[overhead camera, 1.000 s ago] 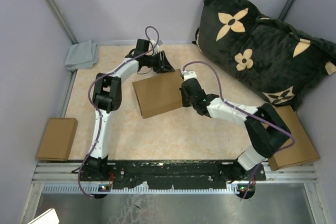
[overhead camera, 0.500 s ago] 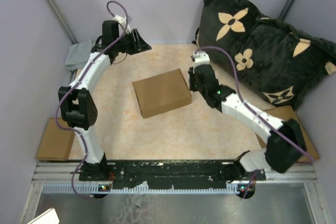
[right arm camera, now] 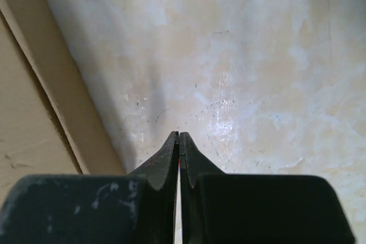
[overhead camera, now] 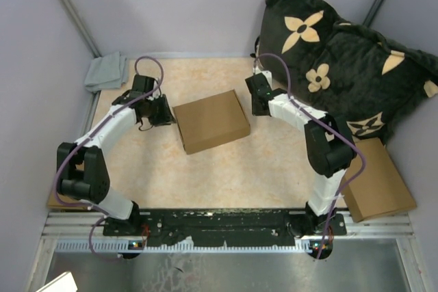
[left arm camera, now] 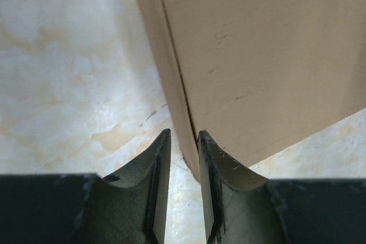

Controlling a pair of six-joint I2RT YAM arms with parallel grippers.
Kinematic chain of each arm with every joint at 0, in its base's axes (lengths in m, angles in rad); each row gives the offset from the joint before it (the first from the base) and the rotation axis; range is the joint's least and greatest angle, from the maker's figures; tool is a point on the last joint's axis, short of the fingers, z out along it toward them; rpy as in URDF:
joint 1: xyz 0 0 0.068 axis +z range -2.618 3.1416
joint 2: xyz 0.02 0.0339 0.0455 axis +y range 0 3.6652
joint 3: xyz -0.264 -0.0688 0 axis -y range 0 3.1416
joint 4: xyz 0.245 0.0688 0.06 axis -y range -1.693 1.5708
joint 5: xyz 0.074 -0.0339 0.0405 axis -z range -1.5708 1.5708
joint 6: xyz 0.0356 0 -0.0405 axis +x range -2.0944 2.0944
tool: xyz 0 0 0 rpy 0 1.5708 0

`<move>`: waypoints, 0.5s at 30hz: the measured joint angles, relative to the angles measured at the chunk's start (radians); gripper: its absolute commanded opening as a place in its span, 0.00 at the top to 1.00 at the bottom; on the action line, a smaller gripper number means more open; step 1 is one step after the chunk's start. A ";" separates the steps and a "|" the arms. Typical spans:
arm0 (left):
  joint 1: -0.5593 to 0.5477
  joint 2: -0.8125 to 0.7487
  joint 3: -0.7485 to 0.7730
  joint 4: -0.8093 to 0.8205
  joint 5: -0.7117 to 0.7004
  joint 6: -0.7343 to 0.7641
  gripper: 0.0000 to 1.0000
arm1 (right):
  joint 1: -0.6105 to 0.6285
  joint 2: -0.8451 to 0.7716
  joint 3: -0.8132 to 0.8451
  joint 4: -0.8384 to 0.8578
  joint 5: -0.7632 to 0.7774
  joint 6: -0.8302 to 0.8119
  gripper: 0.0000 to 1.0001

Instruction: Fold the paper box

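The paper box lies closed and flat in the middle of the table, a shallow brown cardboard mailer. My left gripper is low at its left side. In the left wrist view the box fills the upper right, and the left gripper is open by a narrow gap, its tips at the box's side wall near a corner, holding nothing. My right gripper is just off the box's right end. The right wrist view shows that gripper shut and empty over bare table, the box at its left.
A black cushion with tan flowers fills the back right. A grey cloth lies in the back left corner. Another brown box sits at the right edge. A smaller flat cardboard piece at the left is mostly hidden by the left arm.
My left arm swung from the back left corner down to the box's left side and its jaws narrowed. The right gripper shifted slightly back beside the box's right end and shut.
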 measured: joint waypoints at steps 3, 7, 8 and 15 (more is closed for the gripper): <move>0.000 -0.037 -0.043 -0.003 -0.028 -0.014 0.67 | 0.003 0.018 -0.013 -0.011 -0.007 0.012 1.00; 0.000 -0.031 -0.093 0.011 -0.035 -0.023 0.67 | 0.003 0.039 -0.040 -0.001 -0.047 0.028 1.00; 0.000 -0.014 -0.097 0.013 -0.032 -0.023 0.67 | 0.003 0.039 -0.060 0.010 -0.067 0.031 1.00; 0.000 0.123 -0.059 0.039 0.001 -0.021 0.67 | 0.010 -0.024 -0.200 0.090 -0.169 0.047 1.00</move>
